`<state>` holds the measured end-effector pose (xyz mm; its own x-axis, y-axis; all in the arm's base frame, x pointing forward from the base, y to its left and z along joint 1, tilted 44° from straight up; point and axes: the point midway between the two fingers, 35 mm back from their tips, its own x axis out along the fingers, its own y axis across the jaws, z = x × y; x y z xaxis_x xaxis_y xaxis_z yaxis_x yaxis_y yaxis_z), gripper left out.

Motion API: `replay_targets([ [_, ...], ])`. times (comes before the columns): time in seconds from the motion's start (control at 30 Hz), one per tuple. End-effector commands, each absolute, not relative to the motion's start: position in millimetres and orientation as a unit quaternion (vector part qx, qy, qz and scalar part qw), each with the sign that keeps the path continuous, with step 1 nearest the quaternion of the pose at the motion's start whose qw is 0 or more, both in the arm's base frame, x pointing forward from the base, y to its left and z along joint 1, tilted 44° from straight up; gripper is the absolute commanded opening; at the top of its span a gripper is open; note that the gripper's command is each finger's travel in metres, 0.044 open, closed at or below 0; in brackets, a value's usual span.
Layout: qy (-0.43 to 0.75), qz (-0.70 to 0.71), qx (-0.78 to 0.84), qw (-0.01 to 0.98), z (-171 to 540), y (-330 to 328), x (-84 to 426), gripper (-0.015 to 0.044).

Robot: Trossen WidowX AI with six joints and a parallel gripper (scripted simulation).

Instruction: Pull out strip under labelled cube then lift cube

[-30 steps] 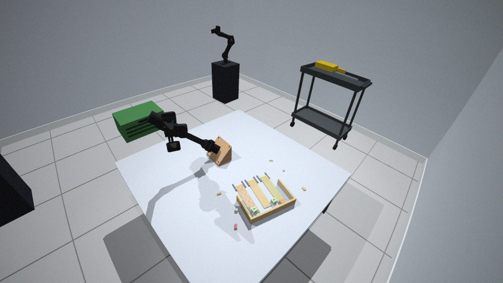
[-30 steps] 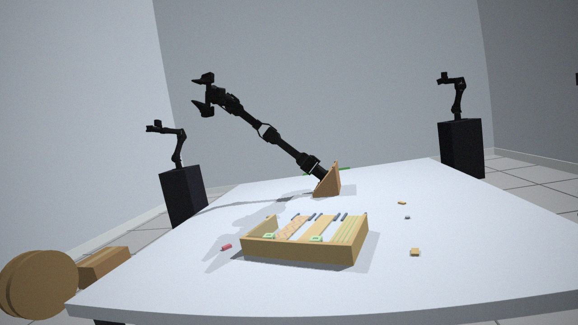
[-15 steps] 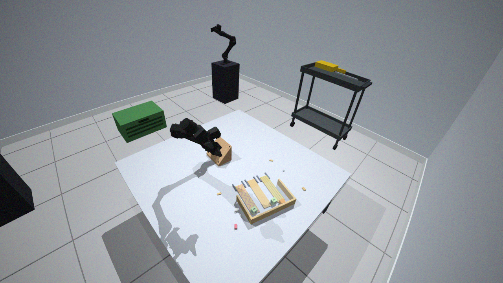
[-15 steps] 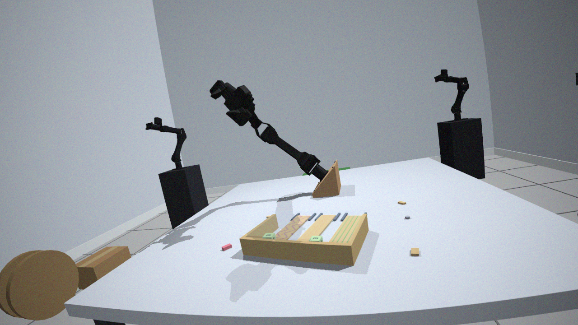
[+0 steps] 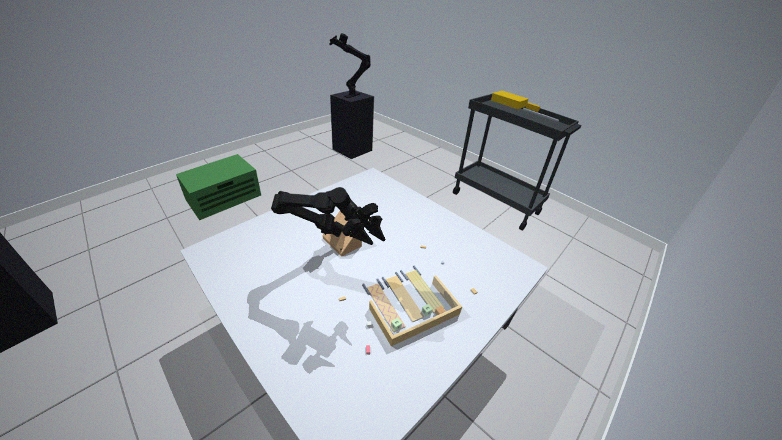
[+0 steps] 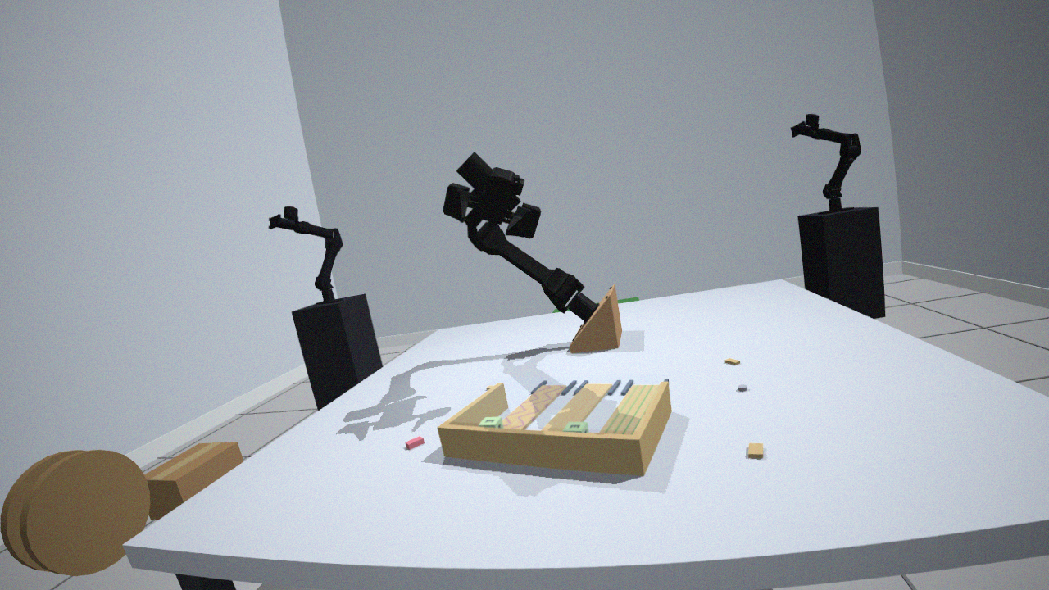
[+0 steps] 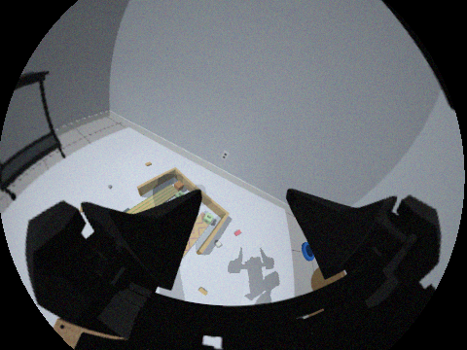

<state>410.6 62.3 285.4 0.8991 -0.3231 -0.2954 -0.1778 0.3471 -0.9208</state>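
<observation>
My gripper (image 5: 377, 241) (image 6: 489, 212) (image 7: 245, 193) is open and empty, high above the table behind the tray. An open-backed wooden tray (image 5: 426, 328) (image 6: 542, 449) holds a zigzag strip (image 5: 384, 305) (image 6: 531, 407) (image 7: 197, 233), a plain tan strip (image 5: 403, 297) (image 6: 580, 407) and a green-lined strip (image 5: 424, 289) (image 6: 634, 410), with dark handles at their back ends. One green cube (image 5: 396, 324) (image 6: 489, 422) (image 7: 209, 218) is at the zigzag strip's front end. Another green cube (image 5: 426, 310) (image 6: 576, 427) is near the plain strip's front end. An orange block (image 5: 438, 310) (image 7: 179, 186) is beside it. Marks on the cubes are too small to read.
A red piece (image 5: 368, 349) (image 6: 414, 442) (image 7: 237, 232) and a white piece (image 5: 369, 324) lie left of the tray. Small tan pieces (image 5: 342, 298) (image 5: 473, 291) lie on either side. The arm's wooden base (image 5: 349, 244) (image 6: 601, 329) stands behind the tray.
</observation>
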Motion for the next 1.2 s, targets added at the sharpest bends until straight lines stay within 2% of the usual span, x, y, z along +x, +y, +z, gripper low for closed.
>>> replay_targets([
  [0.0,0.264,-0.072,-0.482,0.832,215.5,71.1,393.0,0.0400],
  [0.4,0.309,-0.158,-0.339,0.874,104.0,64.6,330.7,0.0400],
  [1.03,0.309,-0.161,-0.336,0.875,101.6,64.0,328.8,0.0400],
  [1.17,0.355,-0.183,-0.318,0.860,95.7,52.5,342.8,0.0295],
])
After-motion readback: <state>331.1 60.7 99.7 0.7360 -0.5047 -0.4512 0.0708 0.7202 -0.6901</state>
